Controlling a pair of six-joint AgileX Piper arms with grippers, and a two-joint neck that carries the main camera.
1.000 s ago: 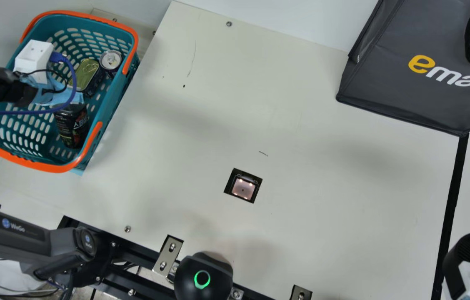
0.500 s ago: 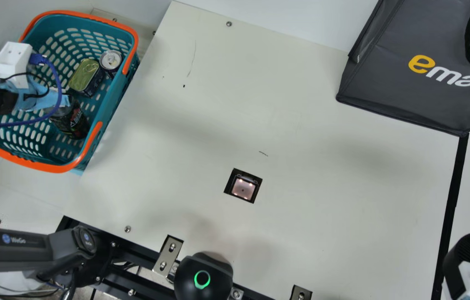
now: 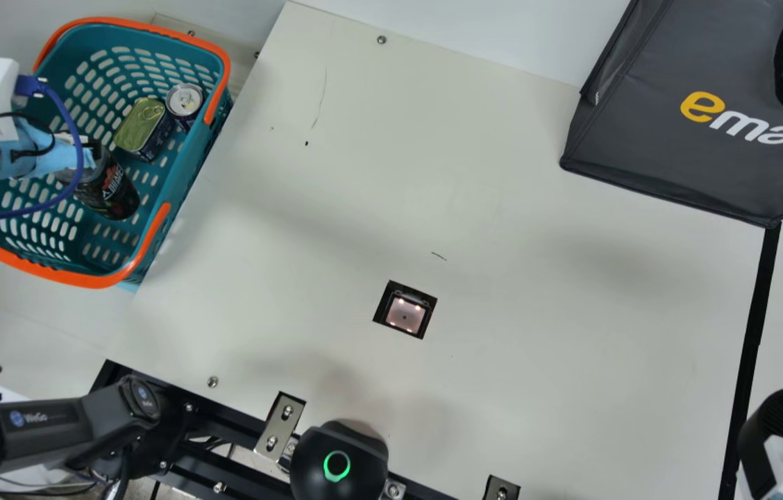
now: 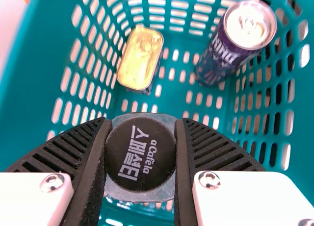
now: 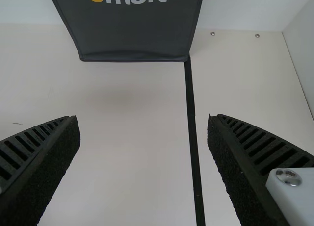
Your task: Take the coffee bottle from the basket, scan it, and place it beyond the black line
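Coffee bottle (image 3: 112, 189) shifts with left tool (image 4: 141, 133), which grips only its top, so it may slip; right tool (image 5: 143, 125) stands open.

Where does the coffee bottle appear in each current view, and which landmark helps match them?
Main view: coffee bottle at left, tilted inside the basket.
Left wrist view: black cap below centre, held by the left gripper.
Right wrist view: not in it.
Landmark shared by the first two: the pull-tab tin.

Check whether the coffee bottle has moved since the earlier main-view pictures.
Yes: in the main view the coffee bottle has shifted up and left, away from the lower-right corner of the unmoved basket.
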